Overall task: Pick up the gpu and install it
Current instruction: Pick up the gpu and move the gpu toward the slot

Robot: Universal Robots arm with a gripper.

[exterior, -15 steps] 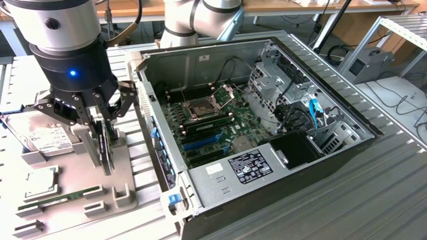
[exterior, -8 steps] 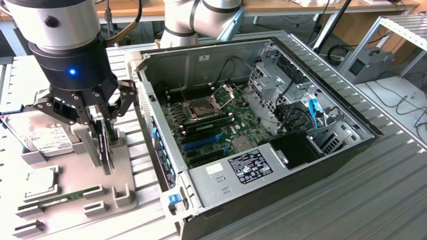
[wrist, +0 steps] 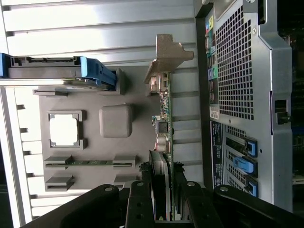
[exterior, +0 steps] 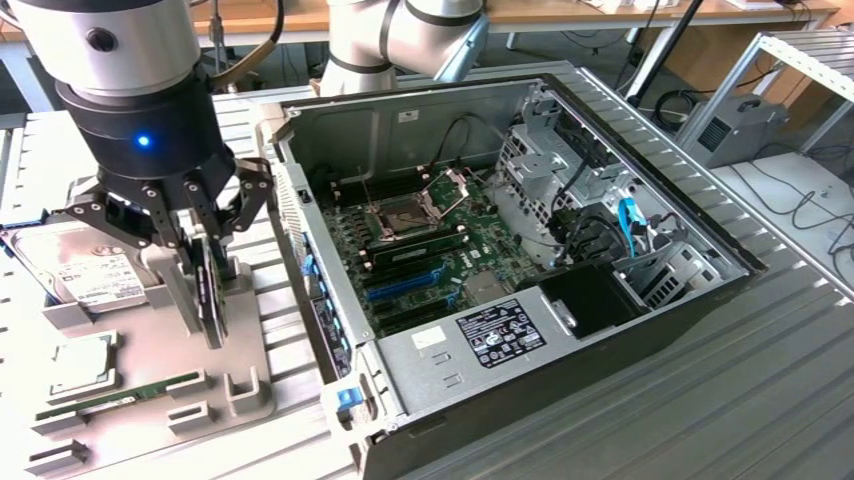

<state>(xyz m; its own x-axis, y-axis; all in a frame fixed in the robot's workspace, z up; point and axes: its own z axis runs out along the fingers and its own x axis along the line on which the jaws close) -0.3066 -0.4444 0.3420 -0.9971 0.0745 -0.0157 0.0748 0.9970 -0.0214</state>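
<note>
There's the silver-grey tubular arm (exterior: 400, 35), smooth rounded joints, one with a blue-grey cap. Closer in, a pale silver collar with a dark round socket tops the matt black wrist cylinder (exterior: 140, 135), and a small blue light (exterior: 143, 140) glows on it. Then the black pincer (exterior: 200, 265): flat linkage bars, pinned with bright silver screws.

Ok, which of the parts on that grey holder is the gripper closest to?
The gpu, the card standing upright directly under the gripper; the hard drive, CPU and RAM stick sit farther off.
</note>
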